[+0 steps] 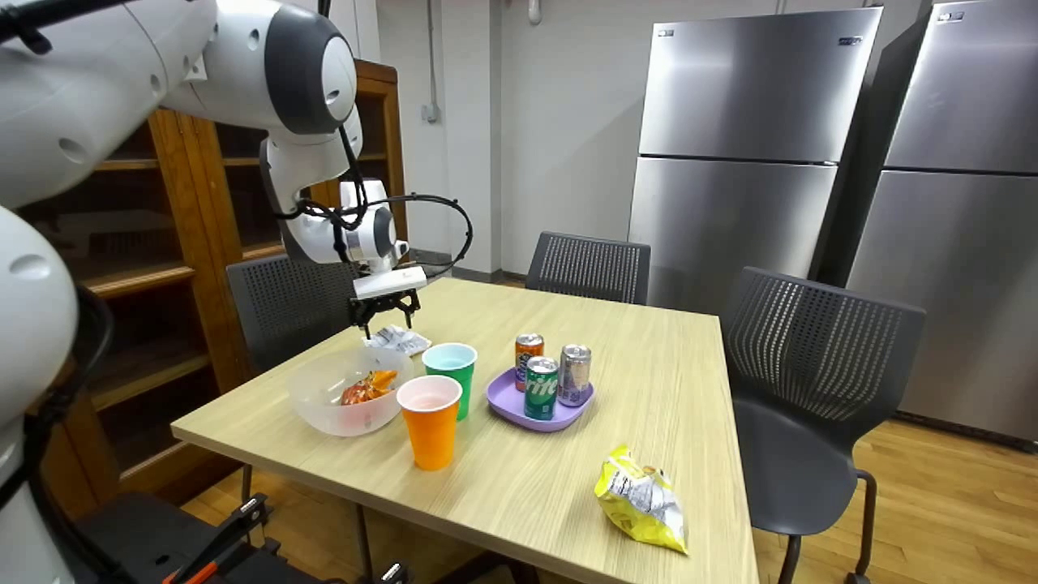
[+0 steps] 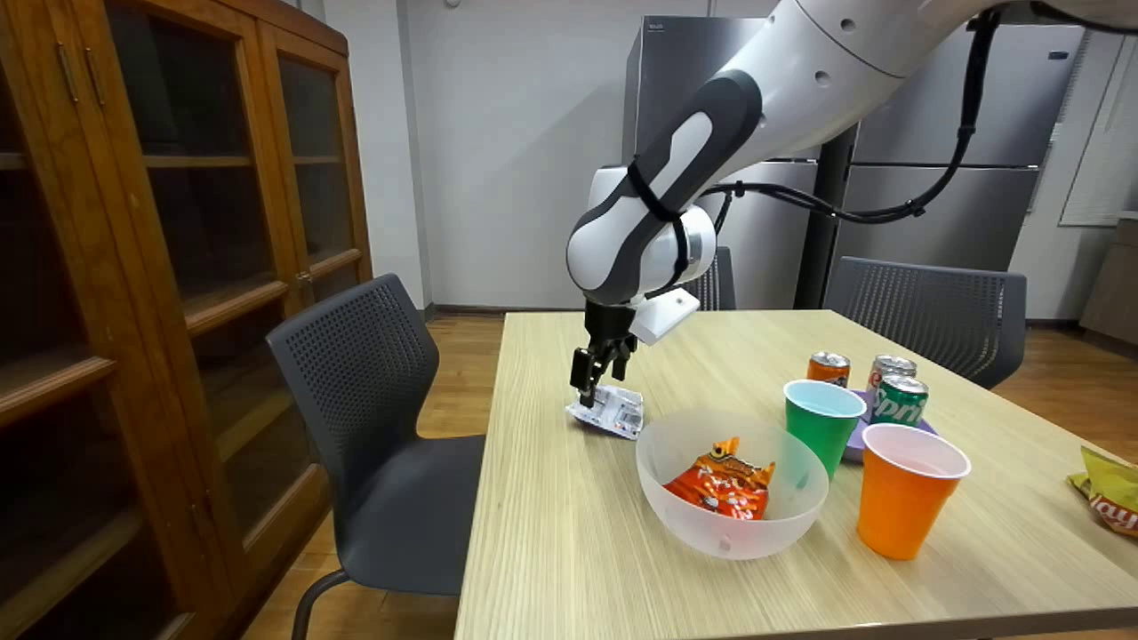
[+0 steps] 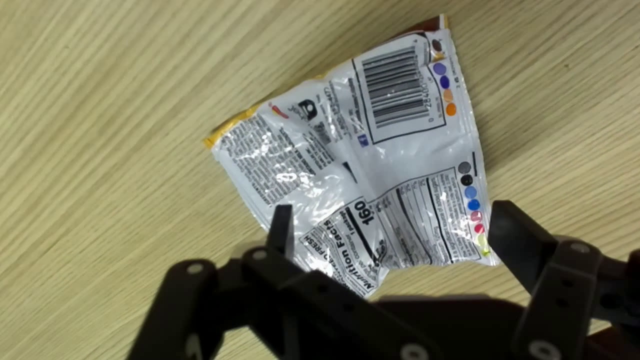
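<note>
In your wrist view, a white packet (image 3: pixel 350 160) lies across the centre of the frame. On its lower part you can read "Nutrition Facts" and "160", with "FRESH" just left of them; higher up, "28400" runs beside the barcode (image 3: pixel 395 87). In both exterior views, your green can (image 2: pixel 900 402) bears part of the name "Sprite". At the right edge of an exterior view, the cut-off yellow bag (image 2: pixel 1107 492) shows "lay". The refrigerator badge (image 1: pixel 851 40) is too small to read.

The arm (image 2: pixel 805 89) is white, grey-banded; cables (image 2: pixel 965 132) black; pincer (image 3: pixel 392 215) black with pale screws (image 3: pixel 195 268).
</note>
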`<state>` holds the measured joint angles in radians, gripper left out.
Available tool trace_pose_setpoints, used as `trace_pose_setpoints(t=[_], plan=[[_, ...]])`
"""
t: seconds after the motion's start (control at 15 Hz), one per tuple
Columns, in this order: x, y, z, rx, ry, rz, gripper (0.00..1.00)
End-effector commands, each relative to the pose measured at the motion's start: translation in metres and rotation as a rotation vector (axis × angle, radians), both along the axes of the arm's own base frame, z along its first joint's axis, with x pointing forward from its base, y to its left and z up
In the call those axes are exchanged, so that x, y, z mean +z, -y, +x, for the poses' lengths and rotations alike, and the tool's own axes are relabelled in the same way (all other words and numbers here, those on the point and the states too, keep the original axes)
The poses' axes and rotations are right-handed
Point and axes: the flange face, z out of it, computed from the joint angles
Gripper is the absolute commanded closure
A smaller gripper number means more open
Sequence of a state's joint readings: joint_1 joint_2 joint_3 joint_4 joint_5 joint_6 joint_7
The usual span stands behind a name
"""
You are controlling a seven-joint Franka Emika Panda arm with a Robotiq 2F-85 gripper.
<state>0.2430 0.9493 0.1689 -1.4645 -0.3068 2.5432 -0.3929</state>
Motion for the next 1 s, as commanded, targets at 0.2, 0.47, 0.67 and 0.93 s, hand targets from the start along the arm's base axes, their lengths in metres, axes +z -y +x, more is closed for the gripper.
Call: trace_pose_setpoints(t=[0.2, 0.47, 0.67, 0.93], plan=[[-0.0013, -0.0039, 0.0132, 0.027, -0.019, 0.035, 0.00], [0.0013, -0.0060, 0.0135, 0.029, -0.014, 0.039, 0.42], [0.0039, -0.0071, 0.0140, 0.028, -0.009, 0.040, 0.65], [0.0035, -0.0075, 0.0129, 0.026, -0.010, 0.041, 0.97]])
